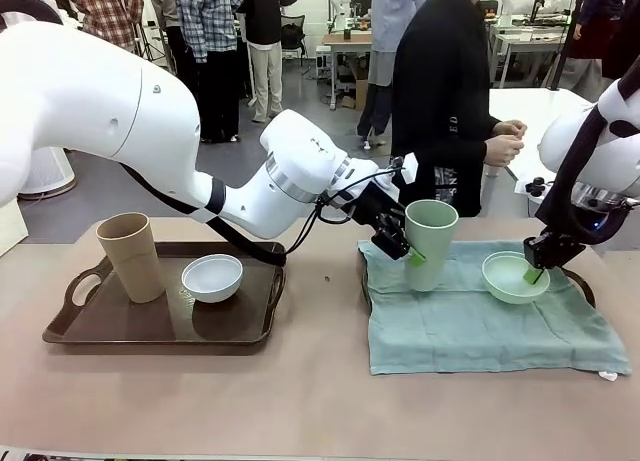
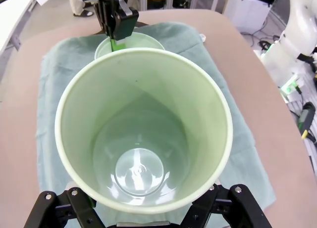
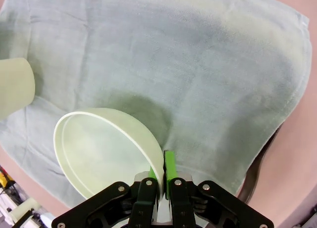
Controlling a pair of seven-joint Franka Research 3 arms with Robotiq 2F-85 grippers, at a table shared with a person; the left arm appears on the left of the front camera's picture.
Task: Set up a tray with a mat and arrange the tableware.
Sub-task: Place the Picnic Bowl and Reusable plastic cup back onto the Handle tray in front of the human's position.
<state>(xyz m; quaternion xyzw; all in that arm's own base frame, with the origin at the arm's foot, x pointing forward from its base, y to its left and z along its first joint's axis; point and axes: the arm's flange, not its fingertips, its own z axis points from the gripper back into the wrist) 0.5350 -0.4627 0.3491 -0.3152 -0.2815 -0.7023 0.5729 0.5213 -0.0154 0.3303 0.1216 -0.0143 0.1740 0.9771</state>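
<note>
Left jaws: clamped across the body of the pale green cup (image 1: 431, 243), reaching in from its left side.
Pale green cup, location: at the left part of the mat (image 1: 480, 331); whether its base touches the cloth cannot be told.
Pale green cup, axis: long axis near vertical, mouth up, narrow base down.
Reason for hold: a side grip likely keeps the cup upright for setting down.
Right jaws: shut on the rim of the pale green bowl (image 1: 512, 279), one pad inside and one outside.
Pale green bowl, location: on the mat, right of the cup, mouth up.
Mat: spread over the right tray (image 1: 583, 281), probably as a liner under the tableware.
Left tray (image 1: 150, 331): carries the tan cup (image 1: 130, 256), upright, and the white bowl (image 1: 212, 277) to its right, no mat.
Support: both trays rest on the counter (image 1: 300, 401).
</note>
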